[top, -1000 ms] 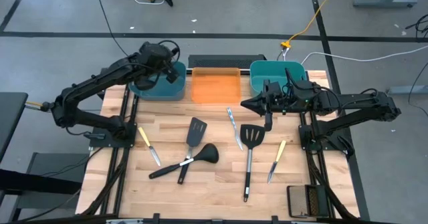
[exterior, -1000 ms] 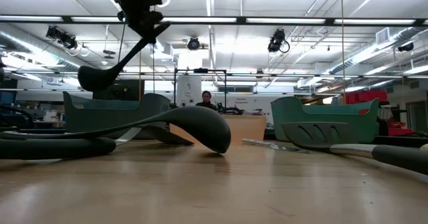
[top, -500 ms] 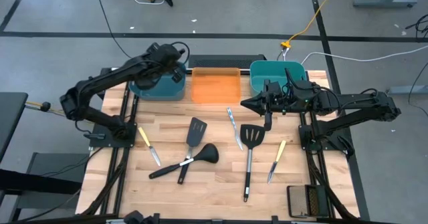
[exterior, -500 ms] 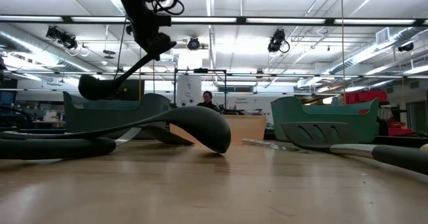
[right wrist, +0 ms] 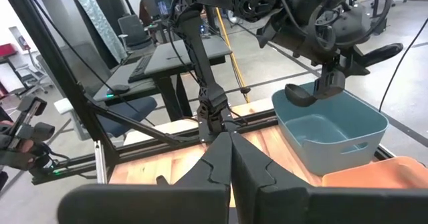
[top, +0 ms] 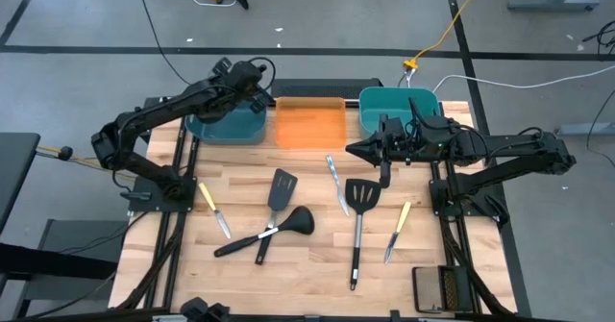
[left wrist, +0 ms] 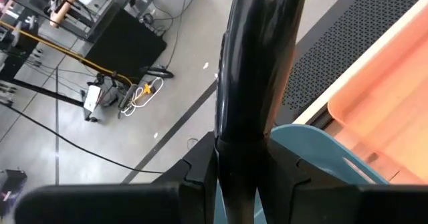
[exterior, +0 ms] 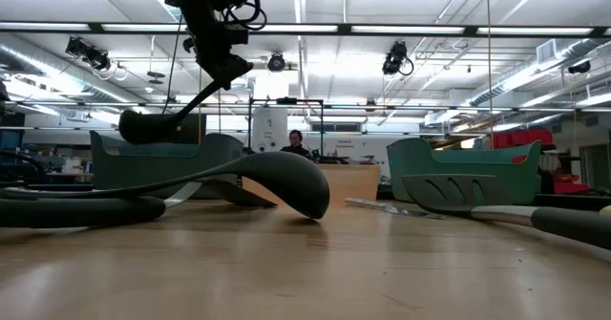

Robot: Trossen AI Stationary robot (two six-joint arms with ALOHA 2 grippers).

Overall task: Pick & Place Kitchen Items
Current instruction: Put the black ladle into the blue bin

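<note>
- Black and round-bowled, a plastic ladle (exterior: 162, 124) was held by its handle in the left gripper (exterior: 226, 70), the two fingers narrowly parted and clamped on the shaft; in the upper left of the low view the bowl hung just above the rim of the left teal plastic bin (exterior: 162, 162).
- In the high view that gripper (top: 252, 80) was seen at the upper left, over the same teal bin (top: 226, 128).
- In the left wrist view the ladle's dark handle (left wrist: 257, 70) was shown running up the middle of the frame, pinched between the fingers (left wrist: 200, 174).
- The right gripper (top: 354, 149) was seen right of centre in the high view, its fingers fully closed and empty, beside the second teal bin (top: 399, 106).
- A shallow orange plastic tray (top: 310, 123) was placed between the two teal bins.
- On the pale wooden table (top: 307, 264) the other items were laid: a second black ladle (top: 269, 233) crossed by a black slotted spatula (top: 276, 207) at centre left, another black slotted spatula (top: 359, 221) at centre right, a slim all-silver knife (top: 336, 184) between the spatulas, a yellow-handled knife (top: 213, 210) at the left and another (top: 397, 231) at the right.
</note>
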